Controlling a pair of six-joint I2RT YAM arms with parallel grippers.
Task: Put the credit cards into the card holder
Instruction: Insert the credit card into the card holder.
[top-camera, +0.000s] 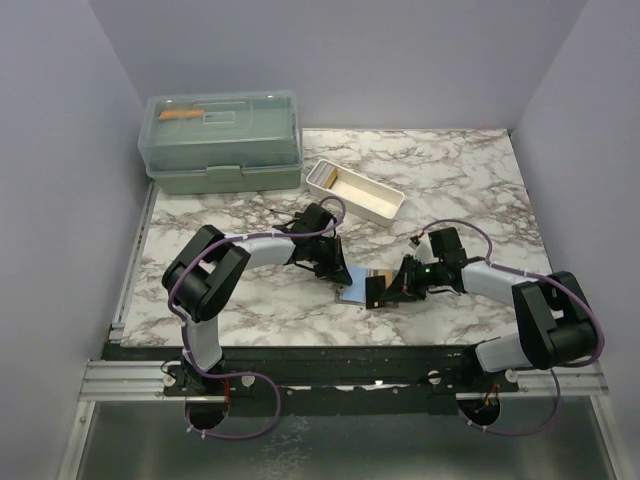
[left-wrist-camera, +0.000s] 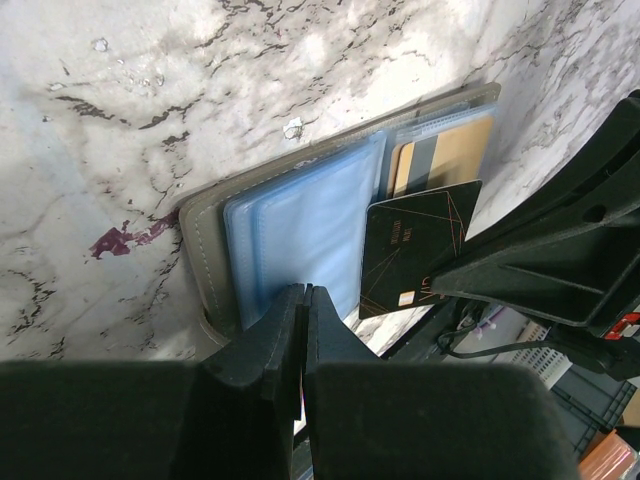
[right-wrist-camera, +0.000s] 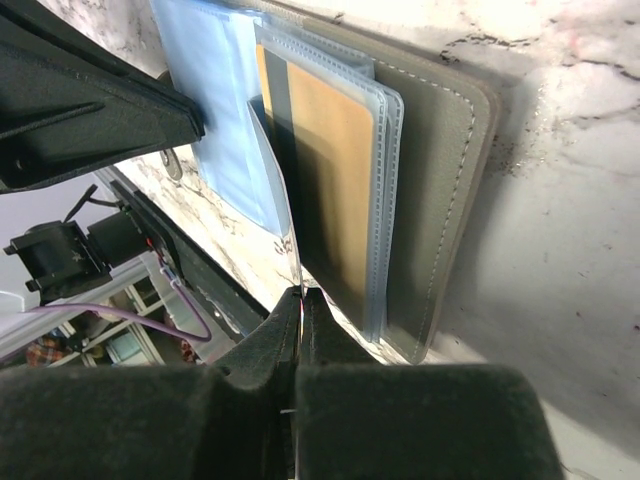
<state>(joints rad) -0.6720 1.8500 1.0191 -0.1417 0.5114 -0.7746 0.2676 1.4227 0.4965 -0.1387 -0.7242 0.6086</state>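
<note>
You have the card holder (left-wrist-camera: 195, 240) lying open and flat on the marble table (top-camera: 250, 310), about midway across and toward the near edge, with one gripper on each side of it; its grey stitched cover faces down and its clear blue sleeves (left-wrist-camera: 300, 230) fan out on top. A tan card (right-wrist-camera: 335, 170) with a dark stripe already sits inside one sleeve on the holder's right half.

Your left gripper (left-wrist-camera: 305, 292) comes in from the left; its fingers are clenched together right at the edge of the blue sleeves, and you cannot tell whether a sleeve is pinched between them.

Your right gripper (right-wrist-camera: 300, 295) comes in from the right; its fingers are clenched on a black card (left-wrist-camera: 415, 240) with thin gold lines, which its own camera sees edge-on; the card stands tilted over the holder's right half, just beside the tan card.

Well apart, a green lidded box (top-camera: 222, 140) sits in the far left corner; a long white tray (top-camera: 365, 203) lies just right of it.
</note>
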